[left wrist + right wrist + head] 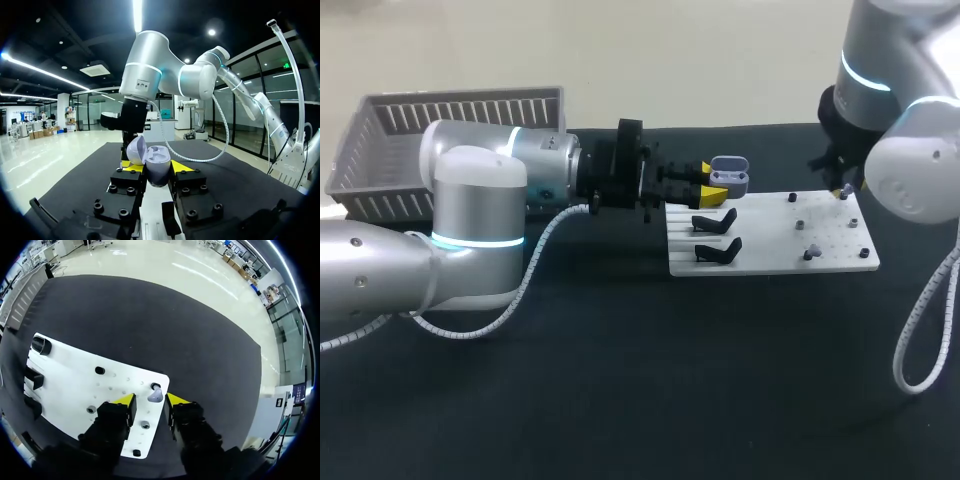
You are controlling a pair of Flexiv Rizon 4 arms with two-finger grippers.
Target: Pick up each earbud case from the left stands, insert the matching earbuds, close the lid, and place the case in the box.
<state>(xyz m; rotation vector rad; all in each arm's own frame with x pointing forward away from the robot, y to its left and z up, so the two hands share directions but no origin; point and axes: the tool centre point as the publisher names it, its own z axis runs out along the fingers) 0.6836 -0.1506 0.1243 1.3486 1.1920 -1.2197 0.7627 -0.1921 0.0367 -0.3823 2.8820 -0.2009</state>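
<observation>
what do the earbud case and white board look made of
The earbud case: probably smooth plastic, lavender-grey with a soft sheen. The white board: a rigid matte sheet with drilled holes, likely plastic; painted metal cannot be ruled out.

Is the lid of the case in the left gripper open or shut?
Open: the lid stands tipped back from the earbud case.

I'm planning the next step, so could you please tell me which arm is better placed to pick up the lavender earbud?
Right. The right claw sits open with the earbud between its tips on the white board; the left claw is shut on the open earbud case.
</observation>
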